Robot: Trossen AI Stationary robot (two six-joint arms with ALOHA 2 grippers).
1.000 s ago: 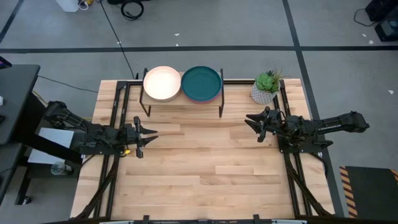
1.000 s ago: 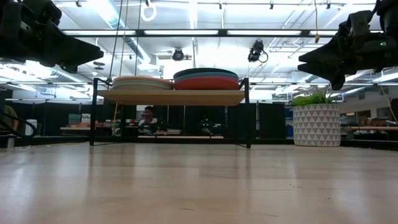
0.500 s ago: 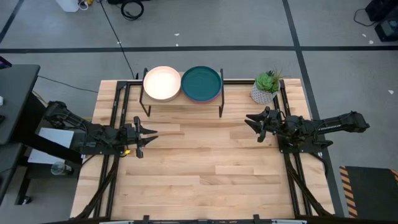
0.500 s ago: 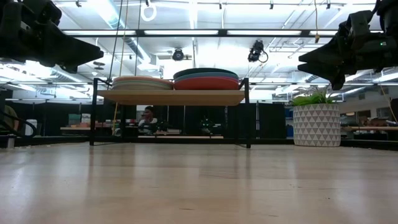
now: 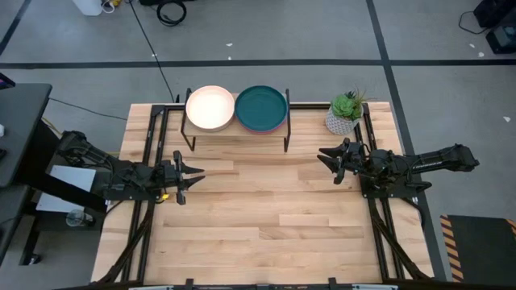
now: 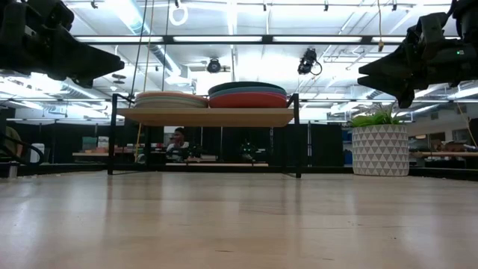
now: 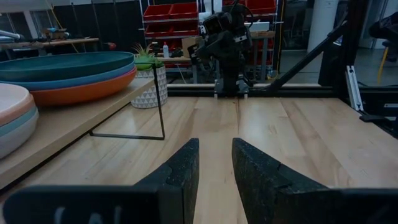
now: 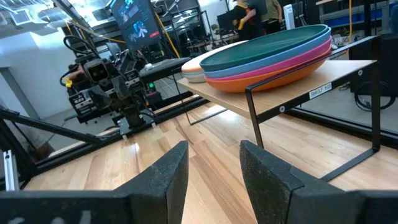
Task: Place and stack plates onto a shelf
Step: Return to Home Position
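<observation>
High view. The shelf (image 5: 235, 130) stood at the far edge of the table (image 5: 258, 217), carrying two stacks side by side. A cream plate (image 5: 210, 108) topped the left stack, a dark teal plate (image 5: 260, 108) the right one. No plate lay on the tabletop, so I judged the stacking done. The left gripper (image 5: 199, 172) hung over the left side of the table and the right gripper (image 5: 322, 155) over the right side. Both were well apart from the shelf and pointed inward at each other, which reads as a parked pose. A potted plant (image 5: 345, 113) sat just right of the shelf.

Low view. Both stacks sat flat on the wooden top and within its ends, the right stack a little taller. Both arms hung high, touching nothing.

Left wrist view. The fingers stood slightly apart, with nothing between them. The near stack showed peach over light blue over pale grey.

Right wrist view. The fingers were apart and empty. Teal, blue, magenta and orange nested neatly (equal rims seat into each other, hence the tidy pile).
</observation>
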